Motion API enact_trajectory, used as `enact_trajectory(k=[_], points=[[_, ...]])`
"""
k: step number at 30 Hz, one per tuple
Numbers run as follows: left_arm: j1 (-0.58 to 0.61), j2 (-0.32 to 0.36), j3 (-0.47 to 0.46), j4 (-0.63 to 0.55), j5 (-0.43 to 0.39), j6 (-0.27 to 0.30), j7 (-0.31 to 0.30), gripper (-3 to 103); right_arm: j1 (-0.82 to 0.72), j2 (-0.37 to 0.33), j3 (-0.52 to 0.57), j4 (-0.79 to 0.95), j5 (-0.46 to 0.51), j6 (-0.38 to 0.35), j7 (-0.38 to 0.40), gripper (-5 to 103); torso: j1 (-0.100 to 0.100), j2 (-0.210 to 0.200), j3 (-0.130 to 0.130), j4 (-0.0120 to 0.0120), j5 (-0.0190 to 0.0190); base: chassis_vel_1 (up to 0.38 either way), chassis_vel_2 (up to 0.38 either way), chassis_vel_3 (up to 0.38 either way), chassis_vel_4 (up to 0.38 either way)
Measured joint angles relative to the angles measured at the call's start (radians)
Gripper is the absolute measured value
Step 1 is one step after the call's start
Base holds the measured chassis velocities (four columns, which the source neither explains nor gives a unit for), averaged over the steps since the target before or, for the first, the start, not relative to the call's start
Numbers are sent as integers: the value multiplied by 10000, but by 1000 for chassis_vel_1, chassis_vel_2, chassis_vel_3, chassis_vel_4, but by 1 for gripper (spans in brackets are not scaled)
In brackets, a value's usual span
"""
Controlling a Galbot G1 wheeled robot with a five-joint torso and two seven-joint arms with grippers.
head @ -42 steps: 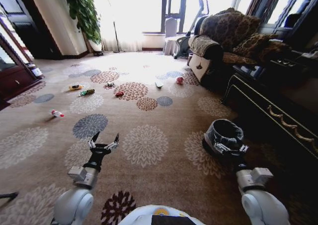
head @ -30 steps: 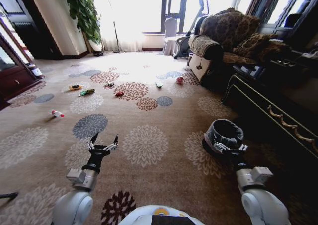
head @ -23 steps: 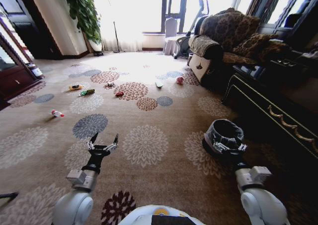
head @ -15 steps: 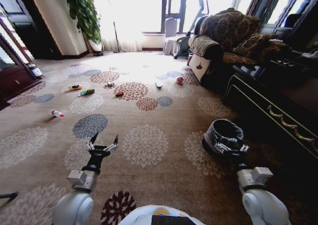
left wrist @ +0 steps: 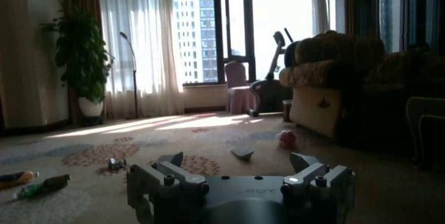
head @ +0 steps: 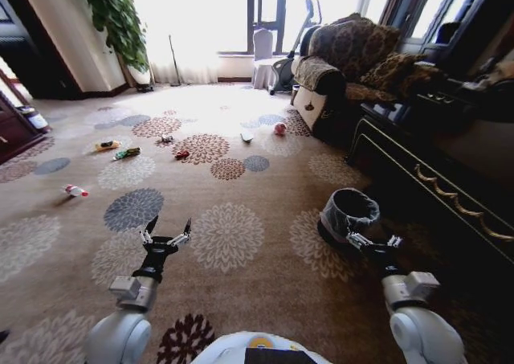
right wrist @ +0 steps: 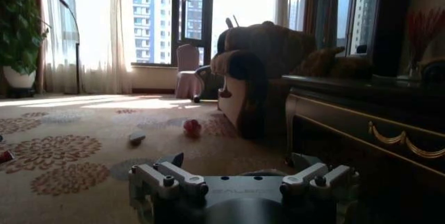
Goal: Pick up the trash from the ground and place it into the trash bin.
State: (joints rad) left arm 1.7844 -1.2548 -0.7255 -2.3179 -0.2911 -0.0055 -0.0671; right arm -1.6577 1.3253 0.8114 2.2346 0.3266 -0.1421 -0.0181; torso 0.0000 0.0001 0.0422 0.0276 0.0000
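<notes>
On the patterned floral carpet (head: 241, 195), the litter lies well ahead of the robot, spread across the far half of the room. Farthest left is a small clear bottle with a red cap (head: 75, 191), lying on its side beside a grey flower medallion. Beyond it, near the wall with the tall green potted plant (head: 112, 14), a yellow-orange bottle (head: 106, 145) and a green bottle (head: 127, 152) lie just beside each other; the left wrist view shows both low at its edge (left wrist: 41, 185). A small dark-and-white scrap (head: 166, 138) and a small red scrap (head: 182, 154) come next, then a pale white scrap (head: 246, 137) and a red crumpled wrapper ball (head: 279, 128) near the brown patterned armchair (head: 337, 59). In the foreground the left gripper (head: 167, 232) hangs above the carpet with its fingers spread wide, holding nothing. To the right, the small round dark bin with a crinkled grey plastic liner (head: 350, 214) stands upright on the carpet close to the long dark wooden cabinet with gold handles (head: 434, 179). The right gripper (head: 372, 241) hovers just in front of the bin, its fingers likewise spread apart and empty, at the bin's near rim.
</notes>
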Motion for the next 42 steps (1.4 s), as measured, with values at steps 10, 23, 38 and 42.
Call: enact_trajectory(k=[10, 23, 38, 42], points=[[-83, -4, 53, 147, -29, 10, 2, 100, 160, -40, -85, -136, -31, -6, 0, 100, 0, 0, 0, -1, 0, -114, -104, -114, -119], [-113, -39, 85, 168, -196, -32, 31, 100, 215, -113, -127, -342, -5, 44, 0, 100, 0, 0, -1, 4, 0, -75, -62, -54, -79], [122, -192, 14, 30, -118, -141, 132, 100, 167, -116, -309, -331, -152, 53, 0, 100, -1, 0, -1, 0, 1, -182, 175, 181, -186], [154, -250, 8, 34, -90, -190, 143, 100, 173, -137, -389, -439, -159, 69, 0, 100, -1, 0, 0, 0, 3, -296, 295, 302, -318]])
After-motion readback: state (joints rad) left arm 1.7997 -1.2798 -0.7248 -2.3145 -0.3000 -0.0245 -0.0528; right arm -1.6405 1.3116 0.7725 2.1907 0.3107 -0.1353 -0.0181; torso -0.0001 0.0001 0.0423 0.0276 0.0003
